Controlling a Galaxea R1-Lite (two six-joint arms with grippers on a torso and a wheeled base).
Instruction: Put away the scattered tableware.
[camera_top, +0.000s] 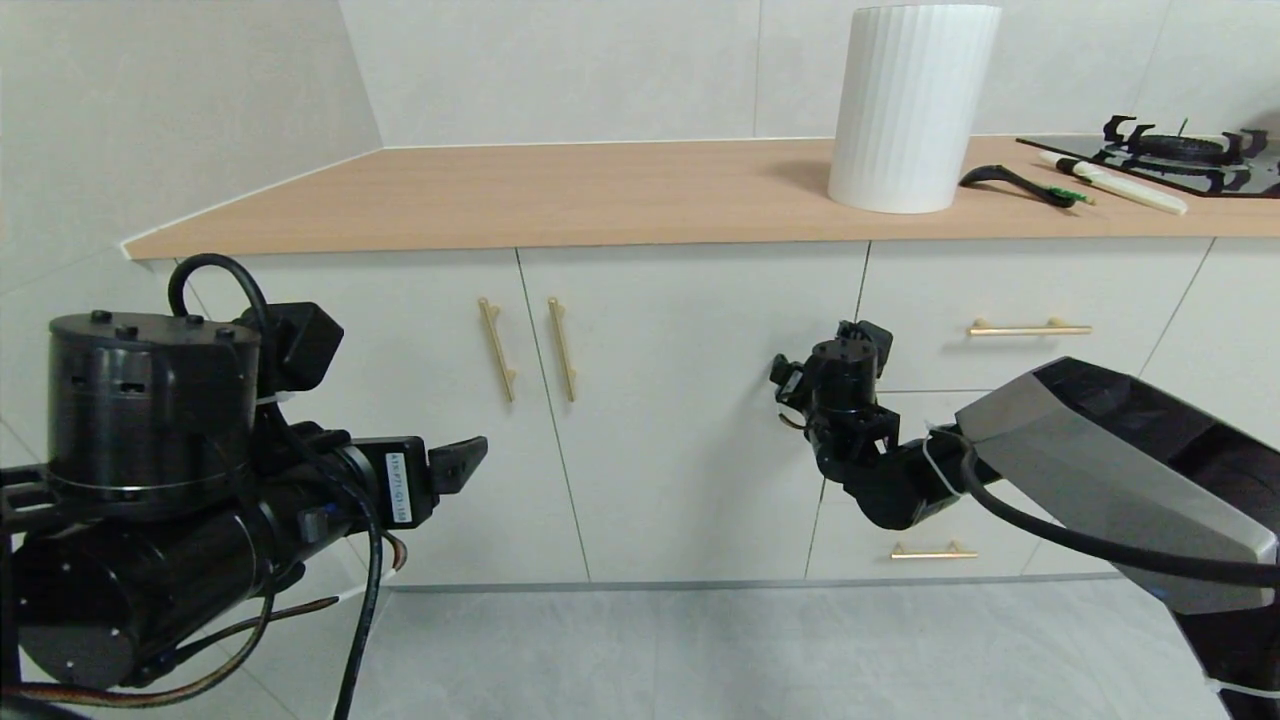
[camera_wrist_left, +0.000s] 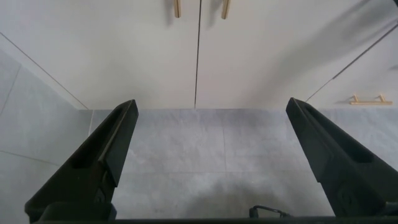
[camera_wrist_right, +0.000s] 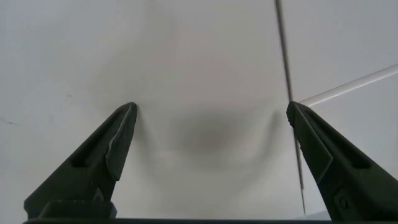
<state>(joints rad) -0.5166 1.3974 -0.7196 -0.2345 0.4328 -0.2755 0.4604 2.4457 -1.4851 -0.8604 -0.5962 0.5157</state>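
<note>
On the wooden countertop (camera_top: 560, 195) at the far right lie a black spoon (camera_top: 1012, 182), a small green-tipped piece (camera_top: 1076, 196) and a long white utensil (camera_top: 1125, 188). A tall white ribbed container (camera_top: 912, 105) stands just left of them. Both arms hang below counter height. My left gripper (camera_top: 458, 462) (camera_wrist_left: 211, 106) is open and empty, out in front of the cabinet doors and above the floor. My right gripper (camera_top: 840, 348) (camera_wrist_right: 211, 107) is also open and empty, with its fingers pointing at a white cabinet front close ahead.
A black gas hob (camera_top: 1185, 150) occupies the counter's far right corner. White cabinet doors with gold handles (camera_top: 497, 348) and drawers (camera_top: 1028, 327) run under the counter. Grey tiled floor (camera_top: 700, 650) lies below, and a tiled wall closes the left side.
</note>
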